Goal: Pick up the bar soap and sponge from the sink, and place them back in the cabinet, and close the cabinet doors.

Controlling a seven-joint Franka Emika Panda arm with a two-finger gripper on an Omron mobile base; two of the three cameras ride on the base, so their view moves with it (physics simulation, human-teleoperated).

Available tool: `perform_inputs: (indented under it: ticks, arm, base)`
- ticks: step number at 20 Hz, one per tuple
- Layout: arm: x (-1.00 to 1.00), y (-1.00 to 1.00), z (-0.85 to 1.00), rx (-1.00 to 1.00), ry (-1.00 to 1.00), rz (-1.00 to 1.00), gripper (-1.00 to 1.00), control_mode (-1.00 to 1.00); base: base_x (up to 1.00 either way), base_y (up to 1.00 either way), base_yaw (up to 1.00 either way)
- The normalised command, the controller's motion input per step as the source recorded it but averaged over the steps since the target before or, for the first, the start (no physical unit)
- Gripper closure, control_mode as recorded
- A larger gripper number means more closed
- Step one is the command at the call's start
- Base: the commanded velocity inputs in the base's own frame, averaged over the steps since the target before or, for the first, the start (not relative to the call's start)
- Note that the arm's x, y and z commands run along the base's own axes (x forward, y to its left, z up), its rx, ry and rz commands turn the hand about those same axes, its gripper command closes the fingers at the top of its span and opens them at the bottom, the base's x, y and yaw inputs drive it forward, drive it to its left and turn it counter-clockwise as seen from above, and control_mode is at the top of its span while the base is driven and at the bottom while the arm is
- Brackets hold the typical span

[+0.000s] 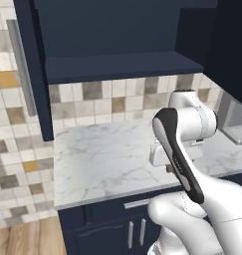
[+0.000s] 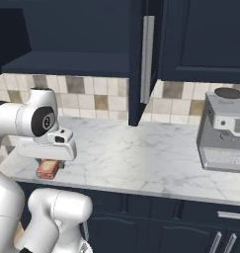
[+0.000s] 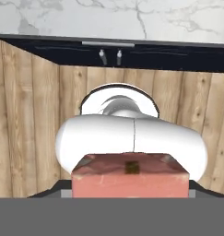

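End effector hung over the floor in front of the tabletop, its jaws closed partway on the soap, which sat squarely between them; in the right base view the soap showed as an orange-red block just under the hand. Above stood the cabinet with its shelf bare and its doors swung wide. As a judgement, the lift to the shelf carried the risk: the soap is small and probably slick, so a quick swing could slide it out, and the open door's edge stood near enough to the arm's path to be clipped.
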Motion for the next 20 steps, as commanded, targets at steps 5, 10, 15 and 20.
perform_inputs:
  ticks: [5,10,15,20]
  arm:
    - [0.0,0.0,0.0,0.0,0.0,0.0,1.0,1.0]
    - [0.0,0.0,0.0,0.0,0.0,0.0,1.0,1.0]
    - [0.0,0.0,0.0,0.0,0.0,0.0,1.0,1.0]
    - [0.0,0.0,0.0,0.0,0.0,0.0,1.0,1.0]
  base:
    - [0.54,0.2,0.0]
    - [0.37,0.19,0.0]
    - [0.04,0.03,0.0]
    - [0.0,0.0,0.0]
